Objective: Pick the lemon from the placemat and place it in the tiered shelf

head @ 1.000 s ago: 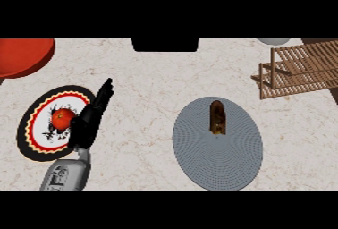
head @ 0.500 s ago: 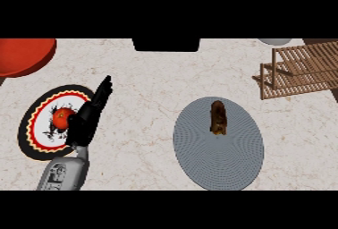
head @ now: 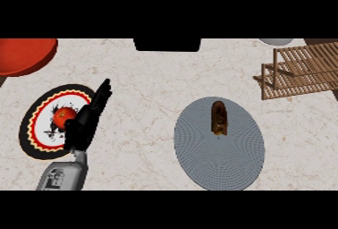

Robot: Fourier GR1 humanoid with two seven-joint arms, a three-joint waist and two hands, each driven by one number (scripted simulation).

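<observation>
Lemon (head: 220, 117) (brownish) lies on placemat (head: 221, 161), well apart from left fingers (head: 100, 96).

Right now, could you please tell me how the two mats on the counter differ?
The left mat is round with a black rim, a red-and-yellow zigzag ring and a white centre; the grey mat is a plain oval. The left mat holds a red round thing; the grey mat holds a brown elongated thing. The left hand overlaps the left mat; nothing reaches the grey mat. Both lie flat on the counter.
</observation>
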